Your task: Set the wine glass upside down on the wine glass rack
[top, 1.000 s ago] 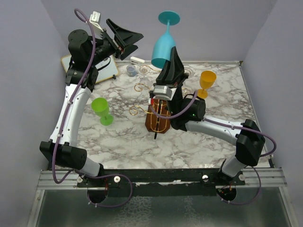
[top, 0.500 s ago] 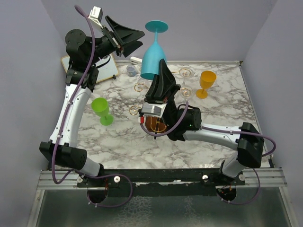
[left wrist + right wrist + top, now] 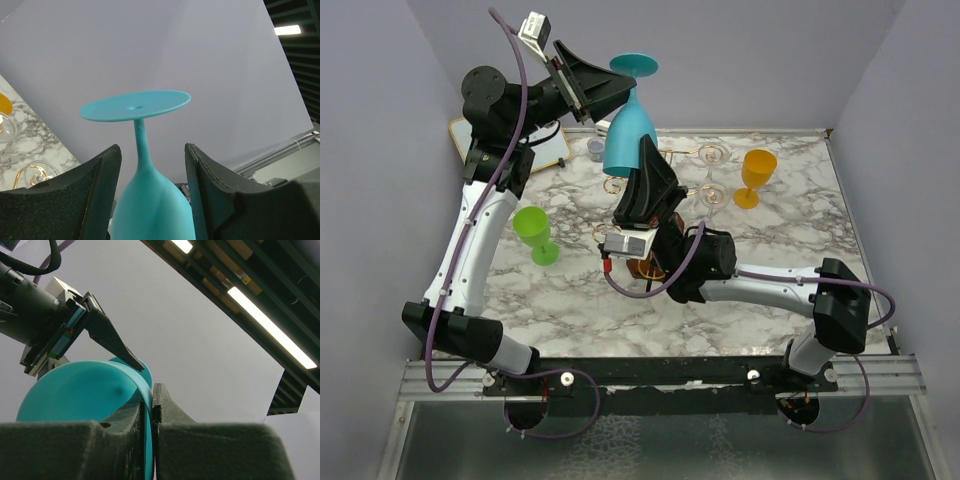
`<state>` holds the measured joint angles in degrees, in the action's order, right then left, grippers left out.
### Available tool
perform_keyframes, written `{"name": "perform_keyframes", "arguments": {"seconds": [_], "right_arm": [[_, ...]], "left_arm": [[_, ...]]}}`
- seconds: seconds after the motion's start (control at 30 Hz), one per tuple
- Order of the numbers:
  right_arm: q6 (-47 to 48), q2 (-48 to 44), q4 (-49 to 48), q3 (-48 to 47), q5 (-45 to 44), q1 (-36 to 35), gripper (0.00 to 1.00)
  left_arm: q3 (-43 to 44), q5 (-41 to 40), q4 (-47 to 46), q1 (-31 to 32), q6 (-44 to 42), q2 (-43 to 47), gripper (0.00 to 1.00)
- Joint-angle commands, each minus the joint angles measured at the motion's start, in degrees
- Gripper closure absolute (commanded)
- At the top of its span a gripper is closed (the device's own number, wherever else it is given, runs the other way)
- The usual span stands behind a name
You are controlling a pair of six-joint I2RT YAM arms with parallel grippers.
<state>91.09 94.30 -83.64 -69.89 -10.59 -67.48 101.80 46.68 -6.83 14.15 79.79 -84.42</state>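
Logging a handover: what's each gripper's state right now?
Left gripper: open around the stem of the turquoise plastic wine glass.
Right gripper: shut on that glass's rim.

Viewed from high above the near edge looking down, and from both wrists looking up, close on one shared teal wine glass (image 3: 628, 138).

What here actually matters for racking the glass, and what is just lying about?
Job in hand:
- teal wine glass, held upside down
- wine glass rack, mostly hidden behind the right arm
- right gripper, pinching the glass rim
- left gripper, open around the stem

Lying about:
- green glass
- orange glass
- clear glasses
- white board
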Motion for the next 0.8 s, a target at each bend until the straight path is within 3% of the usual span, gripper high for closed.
{"name": "perform_keyframes", "arguments": {"seconds": [0.0,0.4,0.6,0.73,0.77], "right_arm": [[2.0,0.8,-2.3,-0.1,1.9,-0.6,0.99],[2.4,1.0,-2.1,1.2,1.3,-0.6,0.99],[2.7,0.8,-1.7,1.6,1.1,-0.6,0.99],[2.9,0.3,-0.8,1.7,0.7,-0.6,0.99],[2.8,0.1,-0.5,1.9,0.6,-0.6,0.89]], "left_arm": [[-0.6,2.8,-3.2,1.2,1.0,2.2,0.45],[-3.5,5.4,-5.1,3.4,0.8,3.9,0.68],[-4.4,6.9,-5.2,3.9,0.2,4.5,1.0],[-4.3,8.5,-7.3,3.9,0.3,4.9,1.0],[-4.1,9.0,-7.8,3.9,0.3,5.0,1.0]]}}
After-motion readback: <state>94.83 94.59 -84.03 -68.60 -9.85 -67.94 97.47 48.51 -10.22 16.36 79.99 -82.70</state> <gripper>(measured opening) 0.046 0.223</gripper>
